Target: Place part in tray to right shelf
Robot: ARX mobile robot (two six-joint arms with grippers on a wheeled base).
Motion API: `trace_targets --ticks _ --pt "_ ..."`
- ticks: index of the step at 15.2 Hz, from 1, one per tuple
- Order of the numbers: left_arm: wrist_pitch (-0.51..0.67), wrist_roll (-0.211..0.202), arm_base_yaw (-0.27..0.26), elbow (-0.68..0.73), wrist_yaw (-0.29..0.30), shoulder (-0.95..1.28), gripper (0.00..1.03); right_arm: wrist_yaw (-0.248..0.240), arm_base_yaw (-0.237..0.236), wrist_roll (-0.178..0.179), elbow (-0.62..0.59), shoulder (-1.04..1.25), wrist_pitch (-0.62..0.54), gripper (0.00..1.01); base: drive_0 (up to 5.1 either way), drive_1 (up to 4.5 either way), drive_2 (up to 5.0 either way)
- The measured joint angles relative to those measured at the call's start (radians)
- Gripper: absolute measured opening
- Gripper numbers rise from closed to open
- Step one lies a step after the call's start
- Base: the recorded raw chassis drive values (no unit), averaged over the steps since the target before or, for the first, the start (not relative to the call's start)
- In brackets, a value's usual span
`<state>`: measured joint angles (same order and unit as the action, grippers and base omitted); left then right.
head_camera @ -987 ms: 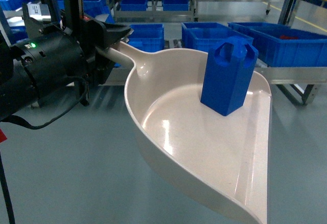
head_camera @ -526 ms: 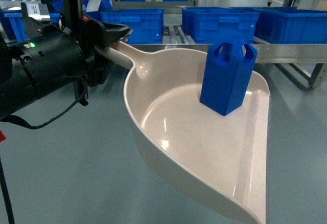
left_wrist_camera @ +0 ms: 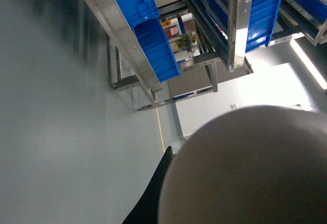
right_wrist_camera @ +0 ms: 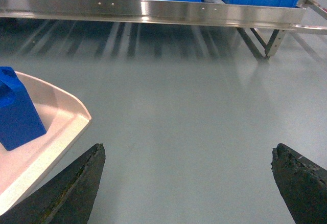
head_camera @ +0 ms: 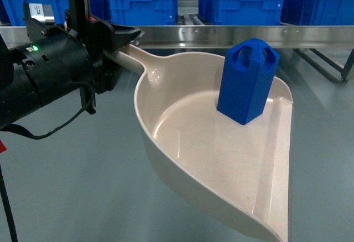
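**Part rides tray toward the shelf**

I carry the tray [head_camera: 221,159] by its handle, the left claw [head_camera: 119,46] clamped on it, the part [head_camera: 247,80] upright inside near the far edge. The right claw [right_wrist_camera: 189,175] hangs spread apart, holding nothing. The shelf [head_camera: 221,35], bearing blue crates [head_camera: 144,4], lies ahead; next, I judge, a level approach to its rail.
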<state>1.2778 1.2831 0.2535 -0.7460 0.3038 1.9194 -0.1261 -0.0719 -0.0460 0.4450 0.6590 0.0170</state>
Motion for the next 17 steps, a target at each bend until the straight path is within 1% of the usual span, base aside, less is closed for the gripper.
trace_targets --ticks 5,13,17 --pt "0.006 0.0 0.0 0.0 0.0 0.0 0.12 0.0 0.0 0.0 0.0 -0.005 -0.003 0.98 0.0 0.0 0.0" --pt "0.002 0.0 0.0 0.0 -0.001 0.0 0.12 0.0 0.0 0.0 0.001 0.0 -0.005 0.98 0.0 3.86 -3.9" --pt "0.006 0.0 -0.002 0.0 -0.004 0.0 0.12 0.0 0.0 0.0 0.001 0.0 -0.003 0.98 3.0 1.99 -5.0"
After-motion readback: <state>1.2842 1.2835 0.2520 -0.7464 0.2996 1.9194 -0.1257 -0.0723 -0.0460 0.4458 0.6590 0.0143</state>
